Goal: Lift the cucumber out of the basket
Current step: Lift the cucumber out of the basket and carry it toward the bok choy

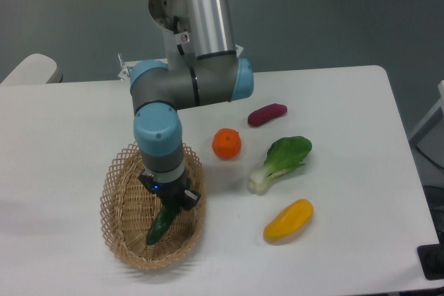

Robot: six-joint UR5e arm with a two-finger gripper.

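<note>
The oval tan wicker basket [123, 230] sits at the front left of the white table. The dark green cucumber [161, 225] lies inside it, tilted, its lower end toward the basket's front. My gripper [168, 202] reaches straight down into the basket and its dark fingers sit around the cucumber's upper end, closed on it. The cucumber's upper tip is hidden by the fingers. I cannot tell whether the cucumber still rests on the basket floor.
An orange [227, 143], a purple eggplant [267, 114], a bok choy [283, 161] and a yellow pepper [288, 220] lie on the table [347, 102] to the right of the basket. The table's front edge is near the basket.
</note>
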